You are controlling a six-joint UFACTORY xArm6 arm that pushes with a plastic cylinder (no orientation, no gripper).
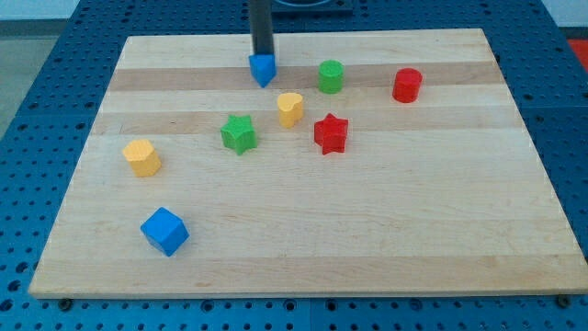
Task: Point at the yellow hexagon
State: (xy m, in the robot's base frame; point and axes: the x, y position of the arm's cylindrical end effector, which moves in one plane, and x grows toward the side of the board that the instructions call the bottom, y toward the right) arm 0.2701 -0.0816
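The yellow hexagon (141, 157) sits on the wooden board at the view's left. My rod comes down from the view's top, and my tip (263, 55) stands at the top centre, right behind a small blue block (263, 69) and touching or almost touching it. The tip is far from the yellow hexagon, up and to its right. A second yellow block, heart-like (290, 108), lies near the board's middle.
A green star (239, 134) and a red star (331, 133) lie near the middle. A green cylinder (331, 76) and a red cylinder (407, 85) stand at the upper right. A blue cube (164, 231) sits at the lower left. The board's edge (303, 292) borders a blue perforated table.
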